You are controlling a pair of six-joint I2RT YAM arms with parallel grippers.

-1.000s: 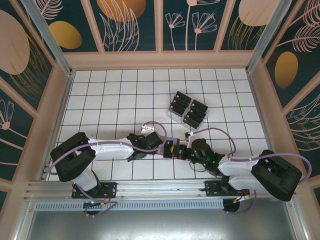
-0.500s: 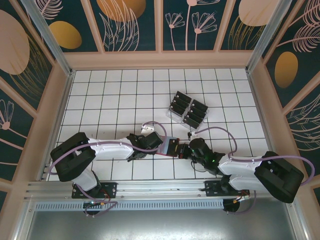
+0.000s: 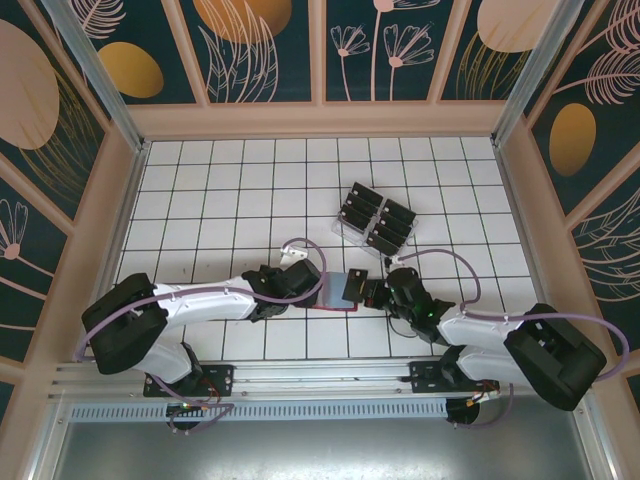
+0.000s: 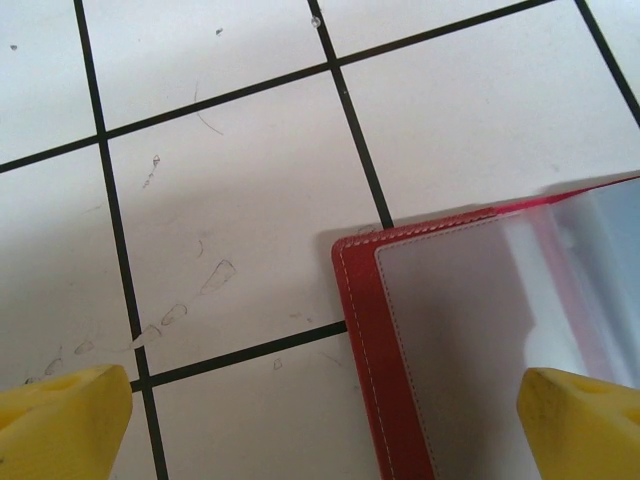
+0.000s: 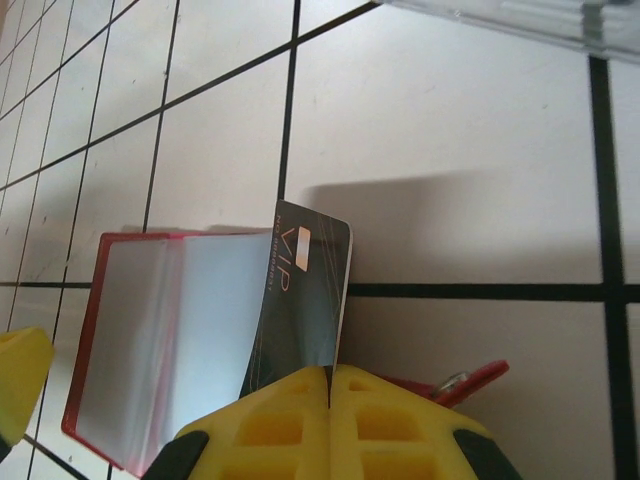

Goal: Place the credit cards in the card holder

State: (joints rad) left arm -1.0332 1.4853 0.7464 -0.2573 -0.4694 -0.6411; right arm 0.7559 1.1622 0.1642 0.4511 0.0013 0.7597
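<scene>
**A:** Near the middle of the table [image 3: 200, 180], the wallet [image 3: 345, 290] lies open between the two arms. The right gripper [image 5: 330, 385] is clamped tight on one black card [image 5: 305, 300], pinching its lower edge. The card leans over the wallet's right side.

**B:** Is it in a pocket yet?

**A:** Can't tell. It overlaps the clear sleeves, but I can't see the mouth of a pocket.

**B:** And the left gripper [image 4: 320, 430]?

**A:** Its jaws are spread wide, straddling the wallet's left corner and pinching nothing. That's my worry. If the card is pushed left, nothing firm holds the wallet, and I'd expect it to skate away.

**B:** Any other trouble?

**A:** The card is thin and held by one edge, so it could pivot in the pinch if a corner catches a sleeve. It might also ride over the sleeves rather than slip under one. The red tab [image 5: 475, 378] pokes out just right of the fingers too, and could snag them.

**B:** What about the surface?

**A:** It's white, smooth-looking board with a black grid and a few scuffs. It probably gives the wallet little grip.

**B:** And the rest?

**A:** The other cards [image 3: 378, 220] wait in a clear tray [image 3: 340, 232], farther back and slightly right. Teal flower-patterned walls [image 3: 260, 50] in pale frames box in the left, right and far sides.
</scene>
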